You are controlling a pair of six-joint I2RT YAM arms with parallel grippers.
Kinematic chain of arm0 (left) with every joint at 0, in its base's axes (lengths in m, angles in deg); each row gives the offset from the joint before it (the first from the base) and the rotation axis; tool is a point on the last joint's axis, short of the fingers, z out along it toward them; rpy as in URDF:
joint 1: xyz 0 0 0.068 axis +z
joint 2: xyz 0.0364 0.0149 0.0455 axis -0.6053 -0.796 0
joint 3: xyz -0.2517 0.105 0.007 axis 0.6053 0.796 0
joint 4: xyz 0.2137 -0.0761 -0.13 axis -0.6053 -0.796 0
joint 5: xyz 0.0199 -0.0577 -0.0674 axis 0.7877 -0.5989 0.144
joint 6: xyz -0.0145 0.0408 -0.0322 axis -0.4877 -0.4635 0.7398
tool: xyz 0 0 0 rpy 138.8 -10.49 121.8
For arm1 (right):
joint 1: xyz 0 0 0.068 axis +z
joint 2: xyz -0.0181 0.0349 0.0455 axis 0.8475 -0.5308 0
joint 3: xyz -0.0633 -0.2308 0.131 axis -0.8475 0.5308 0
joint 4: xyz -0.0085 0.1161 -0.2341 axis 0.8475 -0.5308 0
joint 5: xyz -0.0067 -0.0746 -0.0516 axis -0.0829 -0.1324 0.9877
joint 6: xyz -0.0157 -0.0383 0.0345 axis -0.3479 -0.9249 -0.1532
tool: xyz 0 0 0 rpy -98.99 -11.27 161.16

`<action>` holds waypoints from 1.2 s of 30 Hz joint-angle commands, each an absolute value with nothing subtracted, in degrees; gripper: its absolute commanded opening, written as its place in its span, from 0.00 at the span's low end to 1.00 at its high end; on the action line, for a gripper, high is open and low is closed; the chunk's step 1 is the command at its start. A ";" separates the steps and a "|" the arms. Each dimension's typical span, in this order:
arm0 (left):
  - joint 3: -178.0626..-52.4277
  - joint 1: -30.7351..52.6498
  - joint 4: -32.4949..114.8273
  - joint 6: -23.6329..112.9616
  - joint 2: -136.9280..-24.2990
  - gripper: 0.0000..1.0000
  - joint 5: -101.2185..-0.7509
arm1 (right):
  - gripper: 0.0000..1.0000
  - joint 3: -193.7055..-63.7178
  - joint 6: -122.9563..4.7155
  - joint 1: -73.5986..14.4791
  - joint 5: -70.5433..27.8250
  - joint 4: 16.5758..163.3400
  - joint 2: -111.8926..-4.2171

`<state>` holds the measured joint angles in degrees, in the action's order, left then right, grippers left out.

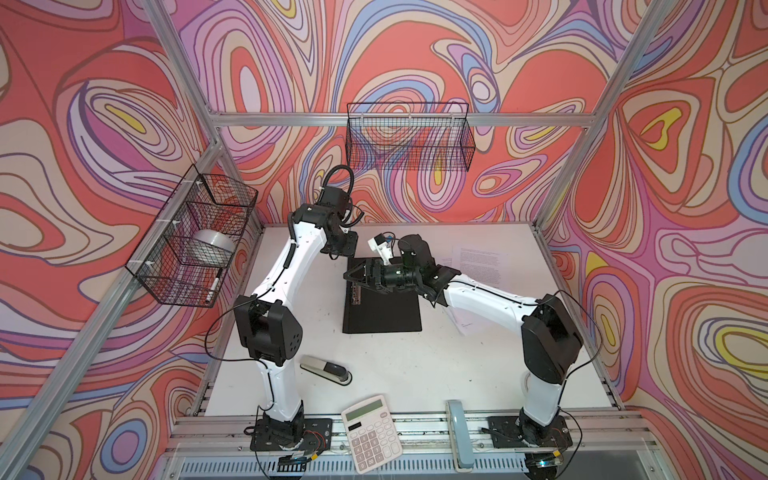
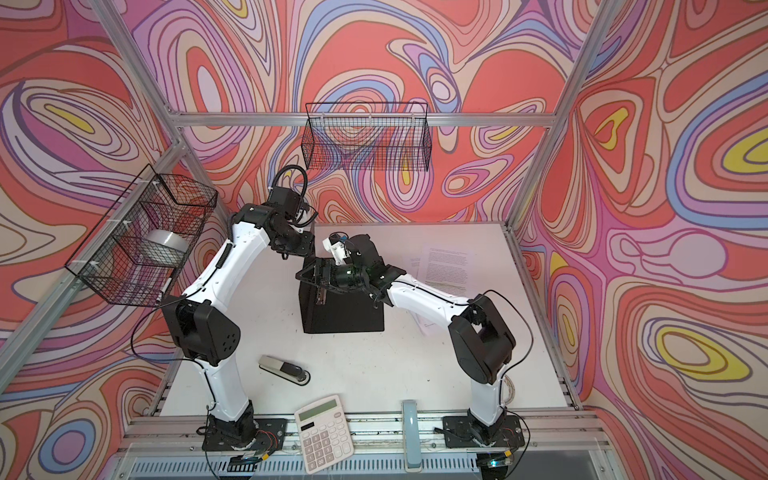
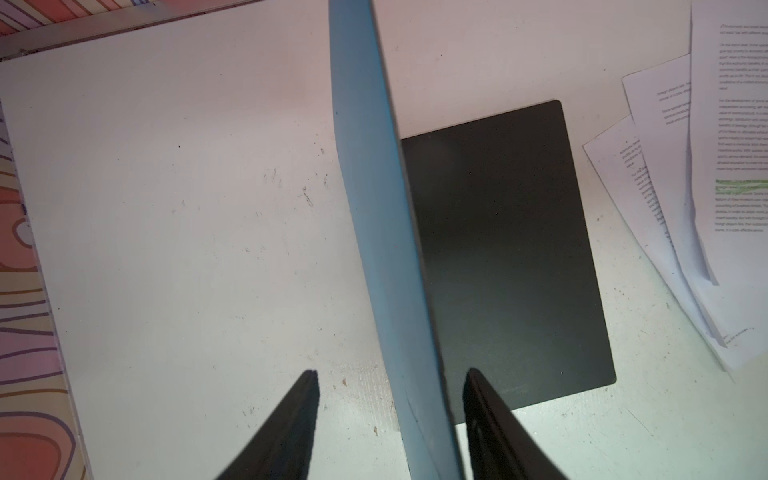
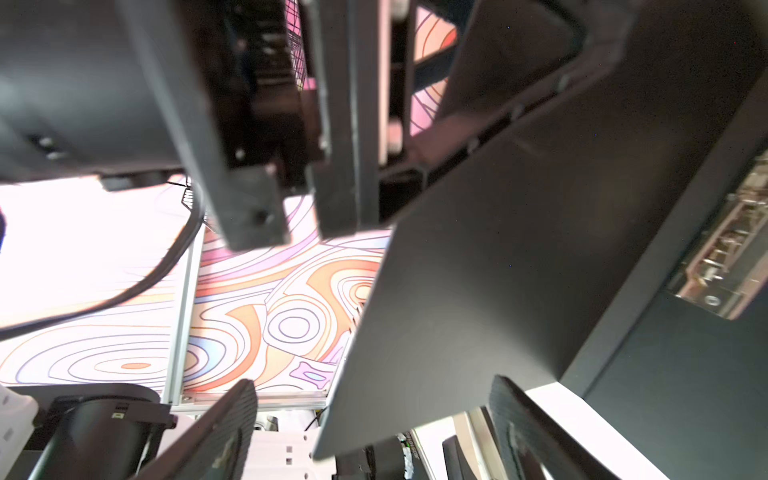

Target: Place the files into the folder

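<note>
Folder (image 3: 498, 249) lying open on the table (image 3: 166, 208), its thin blue cover (image 3: 374, 208) standing on edge between my left gripper's (image 3: 390, 374) parted fingers, one finger close against its black side, the other clear of the blue. It looks light, smooth and bendy, so I judge its free edge the place to pinch. My right gripper (image 4: 374, 380) gapes wide around the cover's corner, gripping nothing; the files (image 3: 727, 166) lie fanned beside the folder.
</note>
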<state>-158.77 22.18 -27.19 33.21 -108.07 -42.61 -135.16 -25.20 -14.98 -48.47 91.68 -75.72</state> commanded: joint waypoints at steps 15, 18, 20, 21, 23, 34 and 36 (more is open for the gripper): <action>-154.69 30.42 -29.79 32.45 -102.66 0.38 -49.01 | 0.92 -125.80 -36.49 -14.57 -31.76 75.46 -55.79; -153.63 30.91 -29.46 32.37 -102.09 0.35 -49.78 | 0.92 -124.76 -36.06 -14.55 -31.34 75.66 -55.79; -152.87 31.25 -29.16 32.54 -101.81 0.33 -50.66 | 0.92 -124.51 -35.81 -14.61 -31.36 75.66 -56.20; -152.34 31.35 -28.85 32.66 -101.60 0.31 -51.13 | 0.92 -124.34 -35.70 -14.53 -31.17 75.65 -56.35; -151.50 31.42 -28.46 32.72 -101.41 0.30 -51.45 | 0.92 -123.89 -35.55 -14.59 -30.61 75.88 -56.42; -150.03 32.41 -26.61 33.89 -101.64 0.00 -51.73 | 0.92 -120.12 -33.97 -14.57 -26.60 75.69 -56.77; -149.95 32.63 -26.19 34.41 -101.80 0.00 -52.61 | 0.92 -119.66 -33.80 -14.55 -25.50 75.12 -56.66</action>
<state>-150.49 32.12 -26.82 33.36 -103.02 -51.26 -120.54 -34.32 -14.83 -28.30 75.55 -56.32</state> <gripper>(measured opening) 0.052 0.919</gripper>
